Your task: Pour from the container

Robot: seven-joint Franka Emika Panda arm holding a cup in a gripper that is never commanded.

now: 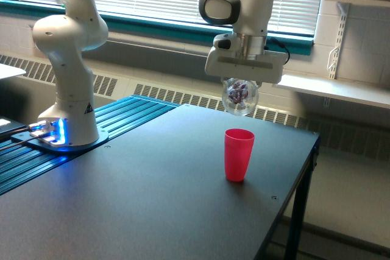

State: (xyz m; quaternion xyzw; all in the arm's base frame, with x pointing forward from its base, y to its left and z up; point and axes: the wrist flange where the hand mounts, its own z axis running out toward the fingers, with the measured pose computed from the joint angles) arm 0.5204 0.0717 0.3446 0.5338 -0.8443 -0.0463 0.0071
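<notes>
One clear cup (pixel 240 97) – rounded, with small dark bits inside – hung right under the claw (pixel 242 83), pinched there, up in the air. One pink cup (pixel 238 154) upright on the black table (pixel 140 205), directly below the claw and well apart from it. One white arm, base (pixel 67 133) far off toward the exterior view's left – label there too small to read.

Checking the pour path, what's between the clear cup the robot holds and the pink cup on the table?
Nothing: the exterior view shows only open air between the clear cup and the pink cup.
</notes>
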